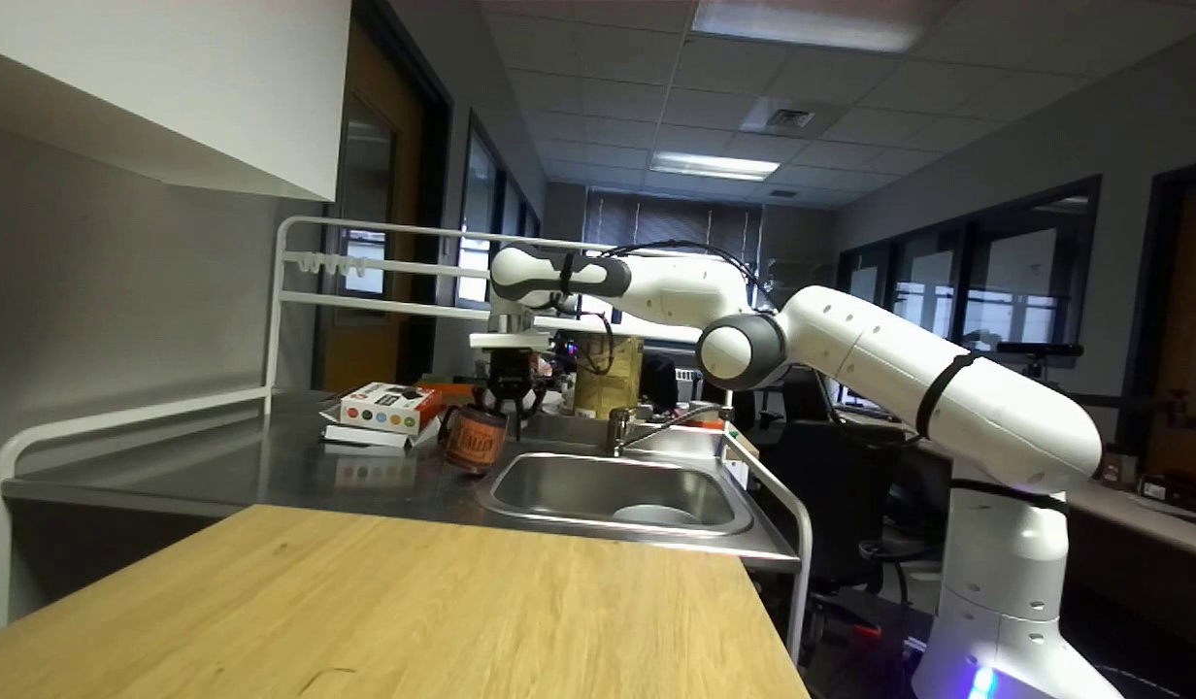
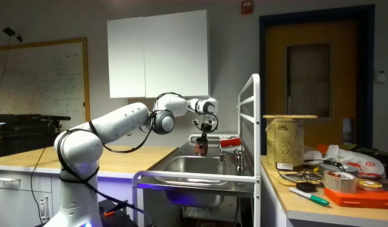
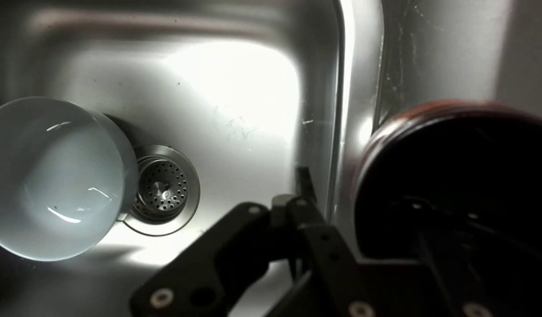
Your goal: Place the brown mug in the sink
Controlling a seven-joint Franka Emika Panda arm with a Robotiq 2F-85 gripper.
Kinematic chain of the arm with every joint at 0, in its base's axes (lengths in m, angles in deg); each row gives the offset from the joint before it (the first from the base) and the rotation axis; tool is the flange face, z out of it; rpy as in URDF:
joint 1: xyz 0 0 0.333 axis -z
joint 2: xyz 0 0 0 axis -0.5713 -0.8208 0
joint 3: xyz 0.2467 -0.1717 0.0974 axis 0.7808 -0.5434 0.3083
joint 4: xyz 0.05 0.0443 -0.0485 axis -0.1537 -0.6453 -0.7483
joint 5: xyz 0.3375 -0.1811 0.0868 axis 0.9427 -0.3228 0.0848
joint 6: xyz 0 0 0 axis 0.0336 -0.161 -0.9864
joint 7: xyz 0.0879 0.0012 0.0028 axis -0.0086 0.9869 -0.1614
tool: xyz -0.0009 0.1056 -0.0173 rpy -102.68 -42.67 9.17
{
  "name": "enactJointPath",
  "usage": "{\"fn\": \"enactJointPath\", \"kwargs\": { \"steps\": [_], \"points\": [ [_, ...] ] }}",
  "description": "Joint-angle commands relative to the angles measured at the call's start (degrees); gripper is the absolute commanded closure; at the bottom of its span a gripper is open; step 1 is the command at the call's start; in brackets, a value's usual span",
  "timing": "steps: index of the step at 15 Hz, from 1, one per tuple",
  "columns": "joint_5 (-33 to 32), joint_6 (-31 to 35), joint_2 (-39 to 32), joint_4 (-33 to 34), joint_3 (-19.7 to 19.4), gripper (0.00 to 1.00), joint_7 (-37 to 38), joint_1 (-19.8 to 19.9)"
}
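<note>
- Now my claw (image 1: 509, 413) points down with its jaws spread, the rim of the brown mug (image 1: 476, 445) between them: one jaw is outside it, the other at its dark mouth, how deep I cannot tell.
- That mug stands on the steel counter (image 1: 200, 456), just beside the sink (image 3: 352, 53), its handle (image 1: 448, 422) on the side away from the sink.
- Within the sink I see a pale bowl (image 3: 55, 176) next to the drain (image 3: 165, 189), covering part of it.
- Near the mug, a red-and-white box (image 1: 389, 406) lies on the counter; the faucet (image 2: 240, 159) rises at the sink's edge.
- Farther off, a tan canister (image 2: 285, 142) stands on a wooden surface (image 2: 291, 201) with a green-capped marker (image 2: 310, 197).
- Higher up, a white cabinet (image 2: 175, 53) hangs.
</note>
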Motion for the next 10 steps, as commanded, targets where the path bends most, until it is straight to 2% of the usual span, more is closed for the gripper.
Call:
{"fn": "enactJointPath", "kwargs": {
  "steps": [1,2,4,5,10],
  "points": [
    [-0.6,-2.9,-2.1,4.4,1.6,0.93,0.2,0.8],
    [0.3,-0.2,1.3,-1.5,0.7,0.96,-0.4,0.4],
    [0.5,0.1,1.4,-1.5,0.8,0.97,-0.5,0.3],
    [0.5,0.1,1.5,-1.5,0.8,0.95,-0.6,0.3],
    [0.3,-0.4,2.4,-1.2,0.5,0.94,-0.2,0.6]
  ]
}}
